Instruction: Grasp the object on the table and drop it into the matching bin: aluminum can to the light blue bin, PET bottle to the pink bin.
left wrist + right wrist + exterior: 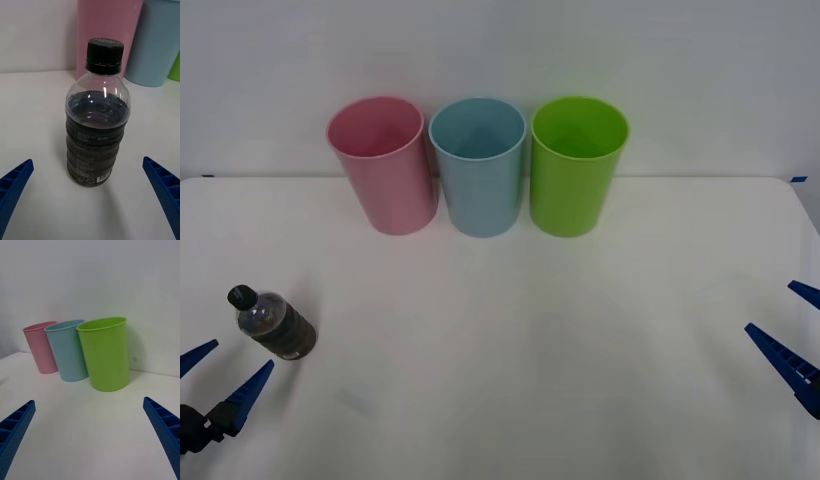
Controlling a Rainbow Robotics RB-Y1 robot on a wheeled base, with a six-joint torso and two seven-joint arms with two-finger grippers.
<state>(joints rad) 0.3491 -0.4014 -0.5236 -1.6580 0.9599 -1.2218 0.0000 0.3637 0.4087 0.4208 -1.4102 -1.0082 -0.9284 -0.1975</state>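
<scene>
Your left tool, released and partly cut off at the frame edge, sits just short of the upright bottle on the counter. Pink bin, light blue bin and green bin line the back. Your right tool, also released, waits at the right edge.

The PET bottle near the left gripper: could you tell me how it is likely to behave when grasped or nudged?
The PET bottle stands upright and looks taller than wide, so a nudge might tip it. Its round body would probably roll then. The thin clear wall may flex when squeezed by the left gripper.
</scene>
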